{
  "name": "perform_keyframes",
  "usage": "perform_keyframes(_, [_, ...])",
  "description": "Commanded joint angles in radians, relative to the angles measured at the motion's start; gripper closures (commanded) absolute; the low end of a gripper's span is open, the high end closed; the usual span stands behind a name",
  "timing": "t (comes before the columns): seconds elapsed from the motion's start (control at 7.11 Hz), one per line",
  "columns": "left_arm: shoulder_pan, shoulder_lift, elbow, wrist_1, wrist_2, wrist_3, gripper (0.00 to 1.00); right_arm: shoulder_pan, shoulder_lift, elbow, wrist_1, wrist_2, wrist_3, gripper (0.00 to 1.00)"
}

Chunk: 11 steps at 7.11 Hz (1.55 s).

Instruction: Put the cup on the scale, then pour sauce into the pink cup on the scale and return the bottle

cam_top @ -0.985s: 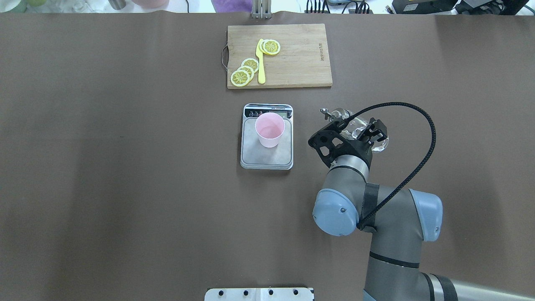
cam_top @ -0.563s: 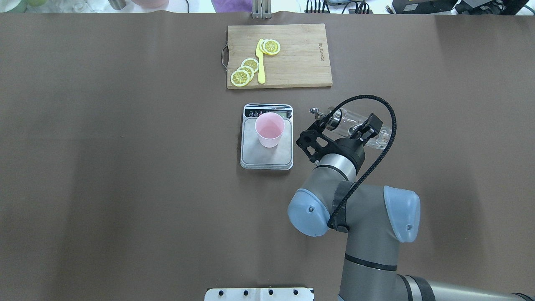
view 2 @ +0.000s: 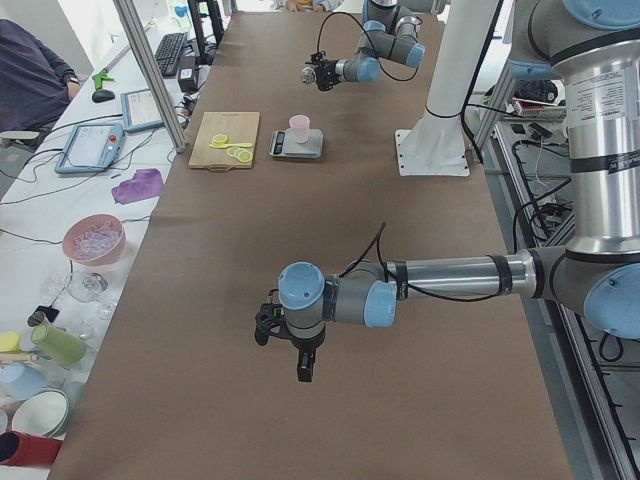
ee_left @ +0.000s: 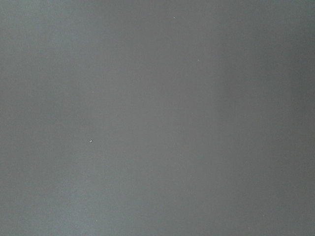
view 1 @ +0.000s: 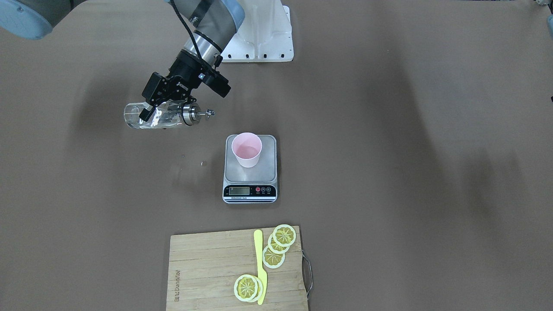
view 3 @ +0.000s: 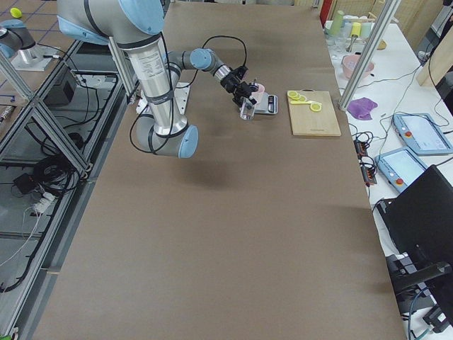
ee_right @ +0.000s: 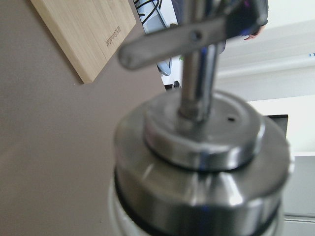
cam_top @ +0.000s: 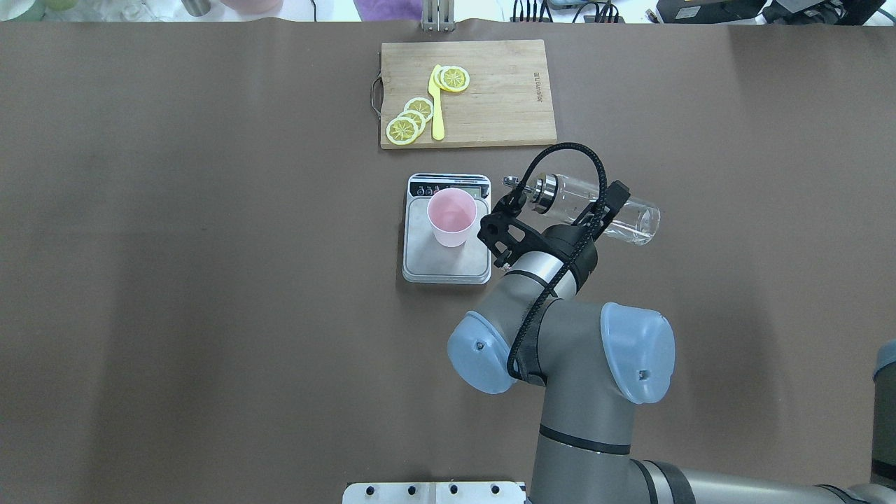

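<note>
Overhead exterior: right gripper [cam_top: 593,208] is clamped round the mid-body of the bottle [cam_top: 630,220], held off the table w/ long axis near horizontal and metal spout [cam_top: 544,190] aimed to robot's left. That way stands the cup [cam_top: 451,213], upright on the scale [cam_top: 420,253], toward its display end. Spout tip looks short of the cup rim, so the pour prob. needs more leftward travel plus tilt. Nothing sits between spout and cup. Cutting board [cam_top: 504,91] w/ lemon slices [cam_top: 409,119] and yellow knife [cam_top: 437,112] lies beyond the scale, apart. Far down the table hangs the left gripper [view 2: 298,355]; open or closed can't be told.
</note>
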Motion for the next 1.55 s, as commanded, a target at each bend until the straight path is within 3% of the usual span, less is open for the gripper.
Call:
perform_keyframes(0.0, [0.0,0.0,0.013,0.0,-0.001,0.0,0.02,-0.004,0.02,-0.039,-0.016,-0.003,-0.006,1.0])
perform_keyframes(0.56, [0.001,0.015,0.019,-0.001,-0.001,0.0,0.02,-0.009,0.108,-0.148,-0.135,-0.026,-0.006,1.0])
perform_keyframes(1.41, [0.001,0.015,0.036,0.002,-0.001,0.0,0.02,0.0,0.163,-0.211,-0.244,-0.026,-0.005,1.0])
